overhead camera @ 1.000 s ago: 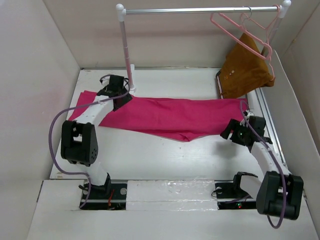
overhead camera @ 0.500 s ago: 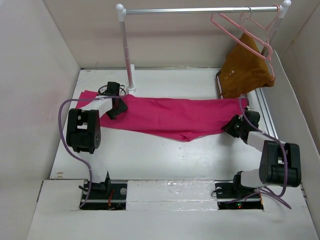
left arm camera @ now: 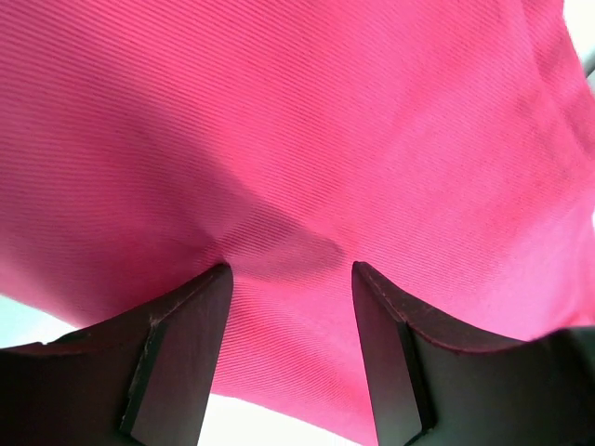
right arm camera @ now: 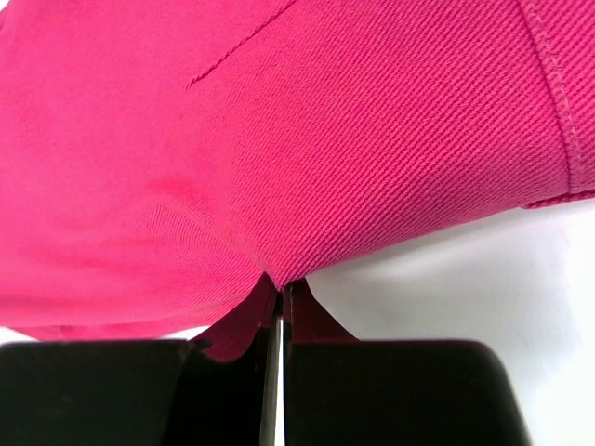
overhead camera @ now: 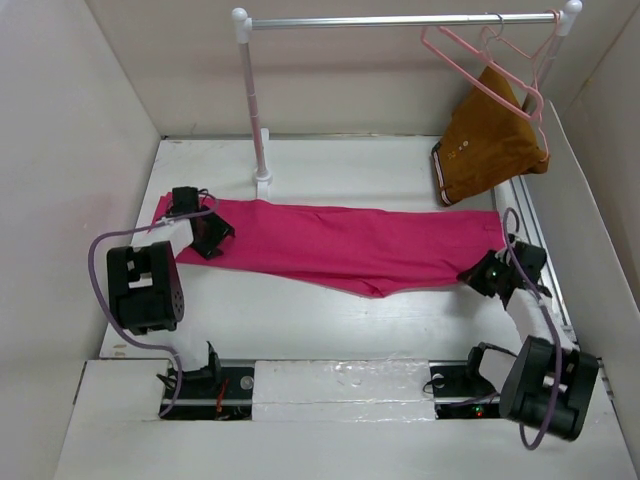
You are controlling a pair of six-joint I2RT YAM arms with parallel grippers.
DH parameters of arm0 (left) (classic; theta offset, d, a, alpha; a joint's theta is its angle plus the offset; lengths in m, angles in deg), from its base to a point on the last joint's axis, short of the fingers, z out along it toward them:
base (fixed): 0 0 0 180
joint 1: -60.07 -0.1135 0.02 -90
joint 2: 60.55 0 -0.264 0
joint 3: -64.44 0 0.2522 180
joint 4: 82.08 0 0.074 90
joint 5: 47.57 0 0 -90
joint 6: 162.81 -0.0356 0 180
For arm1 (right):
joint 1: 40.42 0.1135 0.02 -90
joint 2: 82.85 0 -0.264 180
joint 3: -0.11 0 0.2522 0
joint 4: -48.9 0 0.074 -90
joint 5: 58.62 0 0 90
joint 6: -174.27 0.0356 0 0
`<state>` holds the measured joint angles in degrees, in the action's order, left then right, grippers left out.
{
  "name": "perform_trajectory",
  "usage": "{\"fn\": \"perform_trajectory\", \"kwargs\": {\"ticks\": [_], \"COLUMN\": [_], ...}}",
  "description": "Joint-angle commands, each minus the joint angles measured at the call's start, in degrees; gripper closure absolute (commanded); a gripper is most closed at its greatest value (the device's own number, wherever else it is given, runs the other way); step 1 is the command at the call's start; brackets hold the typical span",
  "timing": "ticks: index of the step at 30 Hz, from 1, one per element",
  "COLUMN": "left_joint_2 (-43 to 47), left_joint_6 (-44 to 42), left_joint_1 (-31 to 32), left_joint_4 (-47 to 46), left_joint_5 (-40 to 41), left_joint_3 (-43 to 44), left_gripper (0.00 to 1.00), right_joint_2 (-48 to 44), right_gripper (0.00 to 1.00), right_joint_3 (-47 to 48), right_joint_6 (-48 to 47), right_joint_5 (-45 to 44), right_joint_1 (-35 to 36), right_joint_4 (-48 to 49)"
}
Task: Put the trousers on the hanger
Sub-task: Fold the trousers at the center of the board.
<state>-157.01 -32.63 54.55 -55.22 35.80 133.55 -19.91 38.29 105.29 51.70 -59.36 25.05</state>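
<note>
The magenta-pink trousers (overhead camera: 350,240) lie stretched left to right across the white table. My left gripper (overhead camera: 210,238) is at their left end. In the left wrist view it (left arm camera: 288,269) stands open, both fingertips pressed onto the cloth (left arm camera: 325,139), which puckers a little at the left tip. My right gripper (overhead camera: 482,274) is at the right end, shut on the edge of the trousers (right arm camera: 279,139); the pinched fold rises to a peak at the jaws (right arm camera: 282,288). Pale-pink hangers (overhead camera: 480,60) hang on the rail at the top right, far from both grippers.
The silver rail (overhead camera: 400,20) spans the back on a white post (overhead camera: 255,100) that stands just behind the trousers' left part. A mustard-brown garment (overhead camera: 490,140) hangs at the right rear. White walls close in left, right and behind.
The right gripper has shut on the trousers' right edge and drawn it toward the front. The left gripper slid left along the cloth. The trousers now lie a little nearer the front.
</note>
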Motion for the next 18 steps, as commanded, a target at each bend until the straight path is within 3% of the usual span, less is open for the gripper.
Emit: {"fn": "perform_trajectory", "kwargs": {"ticks": [1,5,6,7,8,11,15,18], "left_joint_2": [2.2,6.5,11.0,11.0,12.8,20.8,27.8,29.8], "left_joint_6": [-4.0,-5.4,-5.0,-5.0,-5.0,-4.8,-3.1,-2.0], "left_joint_1": [-6.7,-9.2,-9.2,-9.2,-9.2,-8.1,-1.1,5.2], "left_joint_4": [8.5,9.9,11.1,11.1,12.2,14.8,15.5,13.4], "left_joint_5": [3.9,4.7,2.3,2.2,1.1,0.7,0.8,-1.8], "left_joint_3": [-7.7,-11.1,-12.1,-12.1,-12.1,-10.4,-6.1,-3.6], "left_gripper": [0.46,0.46,0.46,0.46,0.45,0.45,0.44,0.45], "right_joint_2": [-7.8,-14.1,-13.5,-13.5,-12.7,-9.5,-7.8,-5.9], "right_gripper": [1.0,1.0,0.74,0.74,0.44,0.07,0.0,0.0], "right_joint_3": [-1.9,-0.7,1.5,1.5,2.4,8.8,13.1,10.8], "right_joint_6": [-10.7,-17.7,-20.3,-20.3,-22.6,-25.4,-23.1,-21.1], "right_joint_5": [-3.1,-0.3,1.9,1.9,3.7,4.6,1.8,2.9], "right_joint_1": [-8.9,-15.6,-15.6,-15.6,-15.6,-16.3,-17.8,-23.9], "right_joint_4": [-11.4,-20.0,-23.4,-23.4,-23.9,-27.7,-27.7,-24.7]}}
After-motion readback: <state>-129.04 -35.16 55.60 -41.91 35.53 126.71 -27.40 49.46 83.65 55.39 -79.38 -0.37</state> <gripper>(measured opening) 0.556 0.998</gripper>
